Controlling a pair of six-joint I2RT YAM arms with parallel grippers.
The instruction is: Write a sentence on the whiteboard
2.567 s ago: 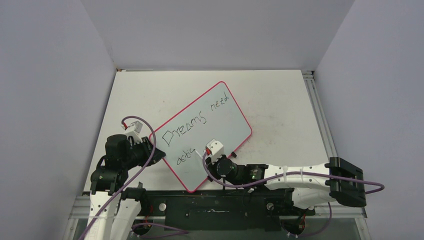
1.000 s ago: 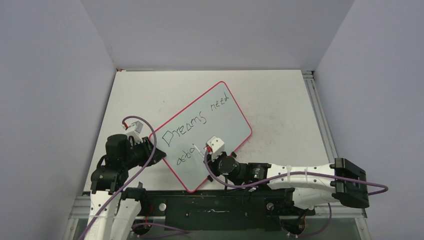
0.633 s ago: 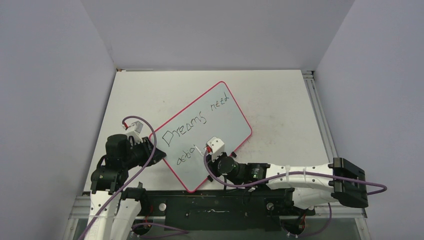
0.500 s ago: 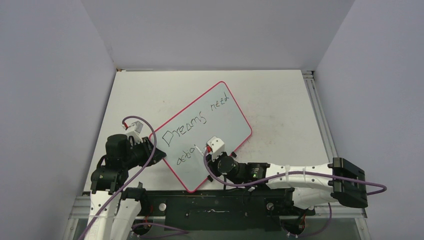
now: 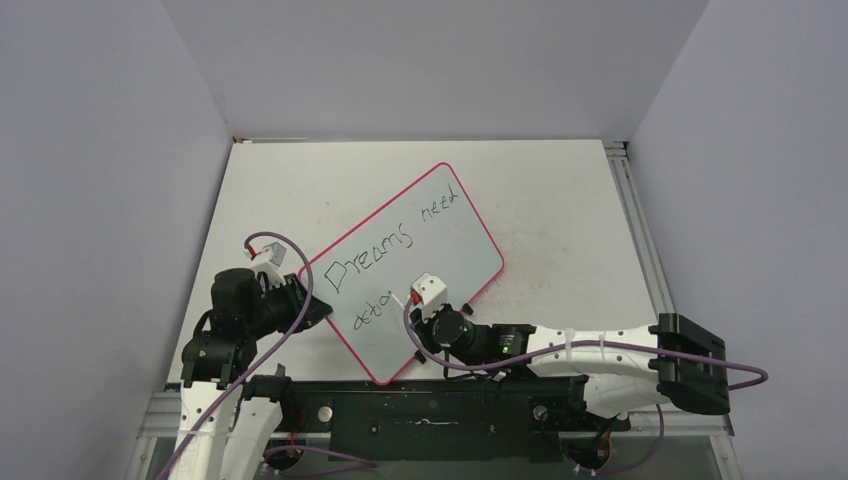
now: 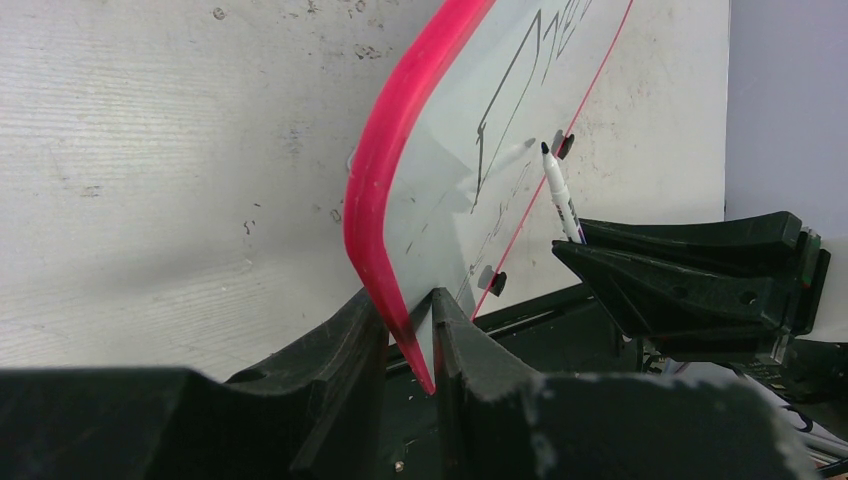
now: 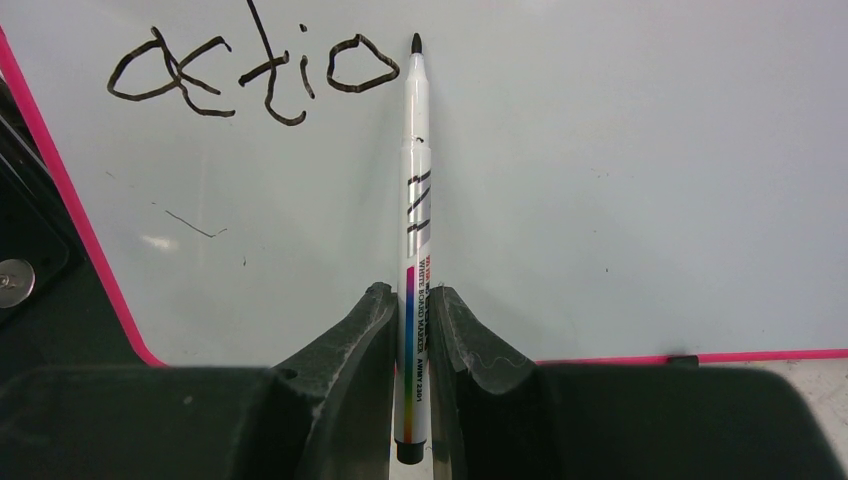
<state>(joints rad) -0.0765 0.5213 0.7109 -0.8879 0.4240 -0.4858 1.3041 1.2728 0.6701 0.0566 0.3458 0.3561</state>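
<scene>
The whiteboard point(image 5: 440, 240) lies slanted on the table, white with a pink-red rim. The sentence reads "Dreams need" point(image 5: 395, 238) in the upper row and "actio" point(image 7: 250, 75) in the lower row. My left gripper point(image 6: 408, 310) is shut on the board's near left rim point(image 6: 395, 180). My right gripper point(image 7: 412, 295) is shut on a white marker point(image 7: 415, 200) whose black tip sits just right of the "o". I cannot tell whether the tip touches the board. From above, the right gripper point(image 5: 428, 312) hovers over the board's lower part.
The board rests on a scuffed white tabletop point(image 5: 560, 210) enclosed by grey walls. Two small black feet point(image 6: 497, 283) show under the board. A black rail point(image 5: 430, 410) with the arm bases runs along the near edge. In the left wrist view the marker point(image 6: 560, 195) shows beyond the board.
The right gripper with the marker has shifted a little to the right along the lower row, and the right arm has settled slightly. The left gripper and the board have not moved.
</scene>
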